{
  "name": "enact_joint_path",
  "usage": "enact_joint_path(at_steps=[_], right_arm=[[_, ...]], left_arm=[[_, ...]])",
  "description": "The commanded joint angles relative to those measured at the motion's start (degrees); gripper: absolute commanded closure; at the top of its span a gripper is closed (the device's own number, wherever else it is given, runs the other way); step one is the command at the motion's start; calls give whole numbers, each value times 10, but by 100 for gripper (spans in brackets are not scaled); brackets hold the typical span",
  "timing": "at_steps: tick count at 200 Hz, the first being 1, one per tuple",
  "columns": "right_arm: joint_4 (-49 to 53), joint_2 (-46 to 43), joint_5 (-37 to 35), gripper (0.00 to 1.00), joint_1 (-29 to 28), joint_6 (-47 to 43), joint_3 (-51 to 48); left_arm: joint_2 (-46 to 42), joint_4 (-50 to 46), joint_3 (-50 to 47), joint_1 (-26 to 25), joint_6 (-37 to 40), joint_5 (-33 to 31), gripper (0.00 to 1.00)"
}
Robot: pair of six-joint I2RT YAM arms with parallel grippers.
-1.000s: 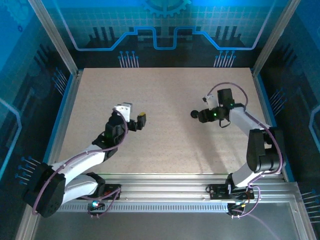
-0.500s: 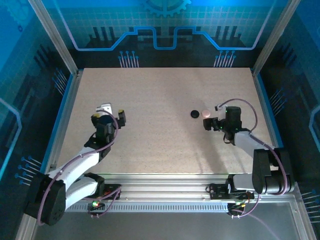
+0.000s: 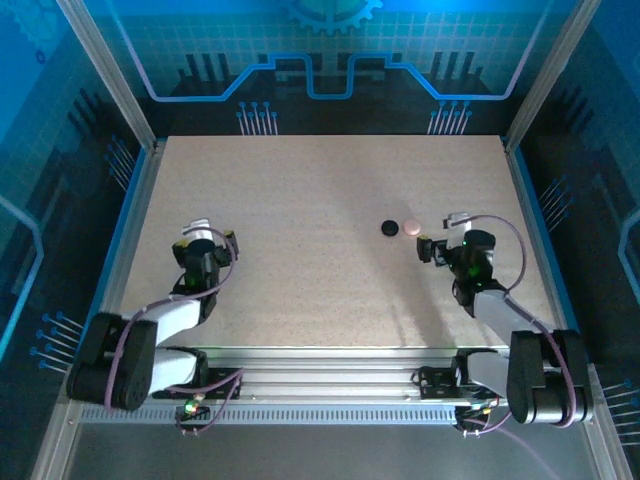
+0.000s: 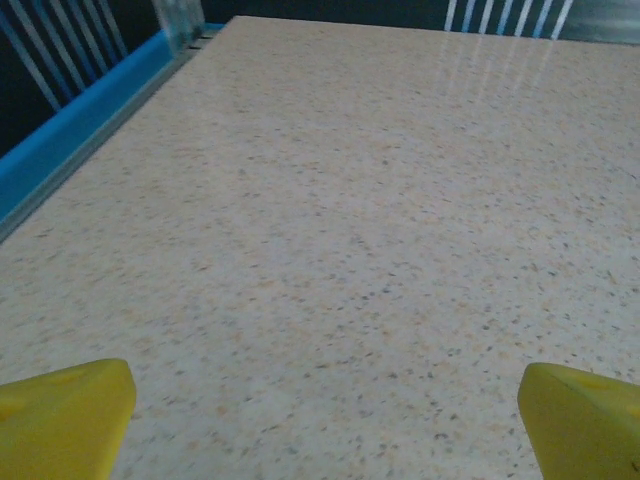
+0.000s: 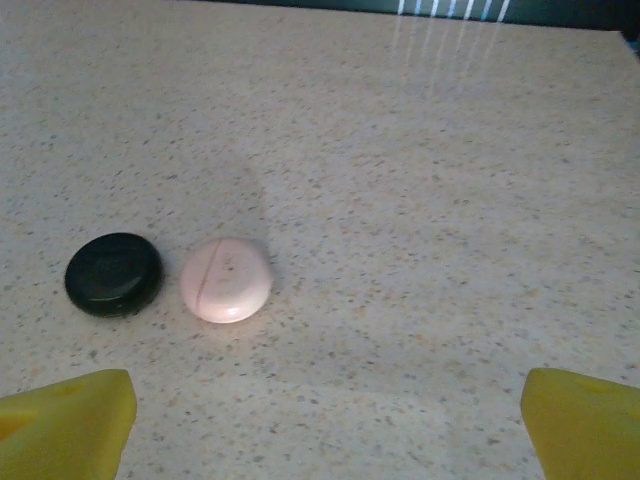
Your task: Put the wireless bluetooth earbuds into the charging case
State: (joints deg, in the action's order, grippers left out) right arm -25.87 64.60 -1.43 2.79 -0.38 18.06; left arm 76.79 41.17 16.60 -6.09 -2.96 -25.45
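Low in each wrist view, the left gripper and the right gripper are seen with yellow fingers spread wide. Farther up, left in the right wrist view, the charging case is laid flat on the table, just beside a round pink thing.

A speckled beige table sits within blue circuit-patterned walls.

a robot lab cell, shown by aluminium frame posts, blue circuit-print walls and a speckled table
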Motion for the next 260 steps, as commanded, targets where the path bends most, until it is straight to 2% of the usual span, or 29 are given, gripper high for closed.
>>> enact_joint_path(at_steps=[1,16,27,40,63,81,91,109,128,136,145,165,260], right_arm=[[-69,-6,15,0,22,6,-19],[-103,3,25,0,24,7,-26],[-110,16,35,0,25,4,-21],[-134,36,48,0,24,3,-17],[-119,64,55,0,16,13,9],[-156,88,70,0,-1,21,10],[-194,113,73,0,-16,16,10],[-178,160,52,0,-44,-12,40],[-225,220,46,0,-60,-30,46],[-185,207,42,0,-61,-30,53],[-208,215,53,0,-58,-30,49],[-168,215,56,0,-45,-12,68],[-173,216,51,0,-44,-8,66]], left_arm=[[78,131,28,10,31,46,1],[140,220,20,11,49,60,1],[116,163,25,14,32,66,1],[128,207,15,19,32,66,1],[124,198,16,27,22,79,1],[117,127,42,48,5,109,1],[121,145,39,48,8,109,1],[121,144,39,48,7,109,1],[121,144,39,48,8,110,1],[119,135,42,47,9,113,1],[121,137,42,46,12,114,1],[120,135,43,46,12,115,1],[120,136,43,46,12,115,1]])
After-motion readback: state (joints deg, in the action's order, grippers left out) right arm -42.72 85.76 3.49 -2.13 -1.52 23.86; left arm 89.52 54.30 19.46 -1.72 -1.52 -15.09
